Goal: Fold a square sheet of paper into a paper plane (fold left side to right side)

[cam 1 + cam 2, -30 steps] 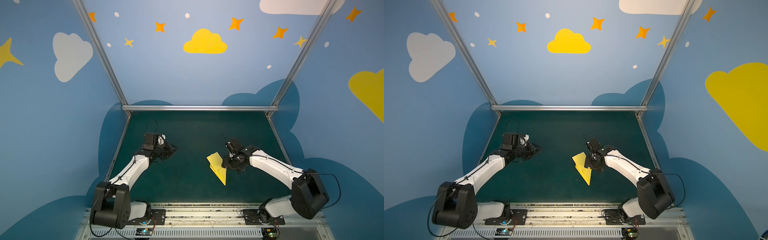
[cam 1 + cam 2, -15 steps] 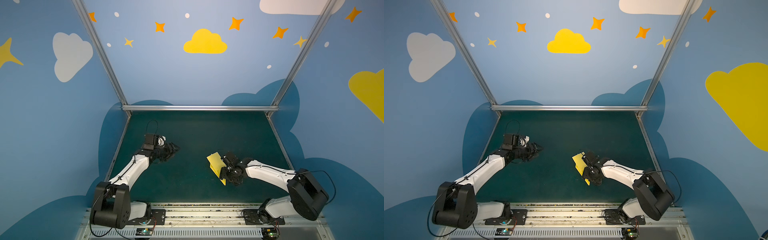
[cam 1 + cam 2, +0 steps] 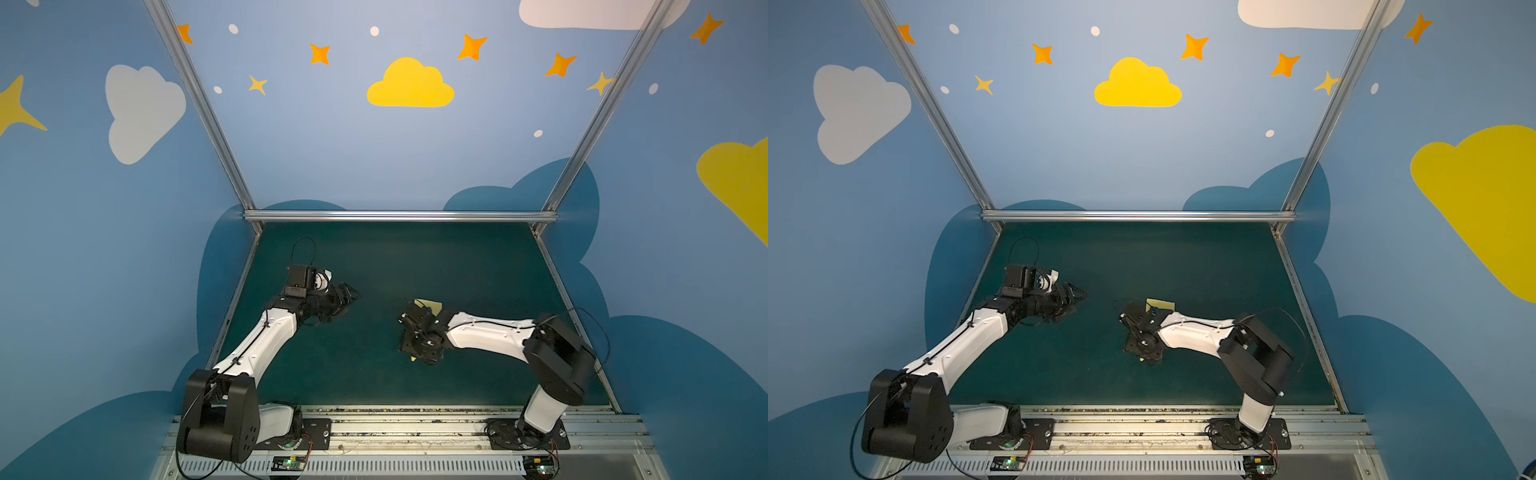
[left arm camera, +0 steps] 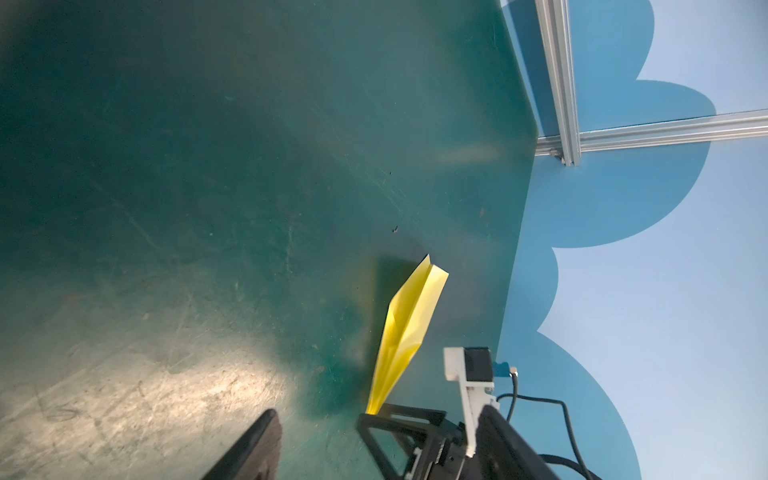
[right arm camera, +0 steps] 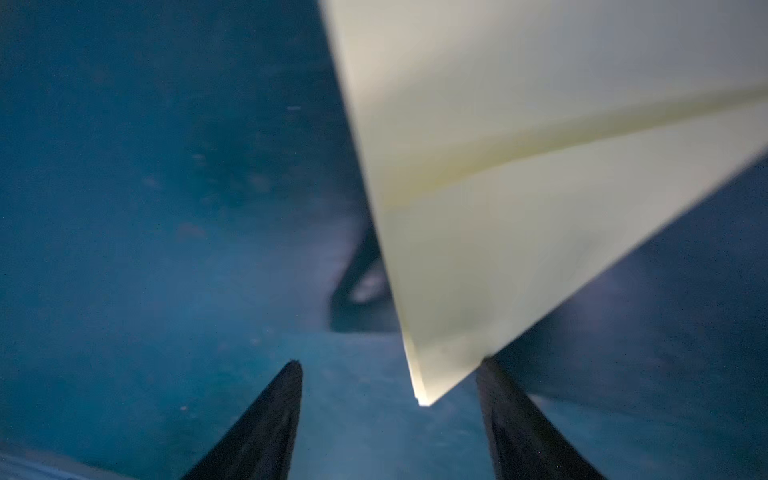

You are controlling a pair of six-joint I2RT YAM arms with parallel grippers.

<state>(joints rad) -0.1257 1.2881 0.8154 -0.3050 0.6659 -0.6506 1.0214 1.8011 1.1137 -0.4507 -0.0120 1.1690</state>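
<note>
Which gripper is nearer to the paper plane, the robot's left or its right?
Right. The right gripper sits over the paper plane, whose pointed tip lies between its open fingers. The left gripper stands apart, to the plane's left in both top views, empty.

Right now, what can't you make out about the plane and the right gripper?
Both top views: most of the plane sits hidden under the right gripper; its fingertips too.
Left wrist view: the nose tip is behind that gripper.
Right wrist view: blurred; tail cut off by the edge; whether a finger touches the plane is unclear.
</note>
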